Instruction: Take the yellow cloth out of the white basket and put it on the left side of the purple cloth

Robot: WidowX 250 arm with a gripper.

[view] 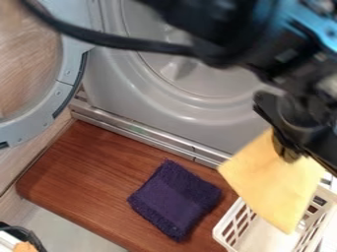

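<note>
Hanging at a slant from the gripper (288, 151), the yellow cloth (263, 173) is at the right of the view, pinched near its upper part. The fingers are clamped on it, and the rest drops below them in a broad, fairly flat sheet that narrows to a corner at the bottom. That lower corner hangs in front of the open top of the white basket (228, 215), covering part of it from the camera; whether the two touch, I cannot tell.

The basket has slotted walls and is at the lower right, partly cut off by the edge of the view. Just beside it, on the brown wooden desk (99, 170), the purple cloth (174, 199) lies spread out, turned at an angle, with fuzzy ends and a smoother band across its middle. The yellow cloth is up to the right of it, apart from it.

The black arm (253, 44) comes in from the top right, and a thick black cable (125, 43) bows out from it across the top. Behind the desk is a grey washer (171, 96), with a metal strip (141, 134) along its foot and its round door (58, 91) swung open at the upper left. At the lower left corner is a dark-rimmed thing (31, 237), with something orange (25, 247) by it.
</note>
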